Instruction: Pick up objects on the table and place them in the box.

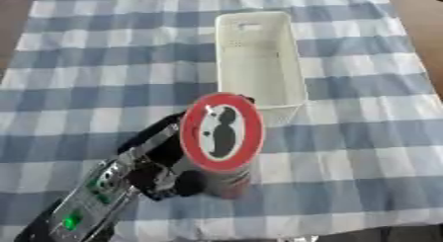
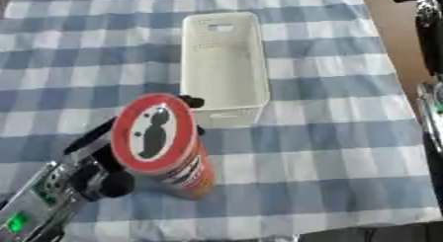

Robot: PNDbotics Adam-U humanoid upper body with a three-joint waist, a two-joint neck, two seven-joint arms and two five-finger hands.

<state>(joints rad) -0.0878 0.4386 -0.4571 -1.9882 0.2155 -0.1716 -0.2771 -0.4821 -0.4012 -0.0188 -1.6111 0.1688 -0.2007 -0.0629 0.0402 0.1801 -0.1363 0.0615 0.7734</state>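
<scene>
Left robot hand (image 2: 104, 152) curled round red can (image 2: 169, 152), held tilted above checked desk (image 2: 329, 152) just before white box (image 2: 223, 63) — fingers mostly hidden behind can. Lid figure blurred; right robot hand cut off at edge (image 2: 425, 9) — grip unreadable.

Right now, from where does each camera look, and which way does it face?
Left eye view: in the head, facing down at the checked cloth; the left hand has its fingers curled round the red canister near the white box.
Right eye view: beside it, facing the same way; the right arm shows at the edge.
Both share the canister, box and left hand.
</scene>
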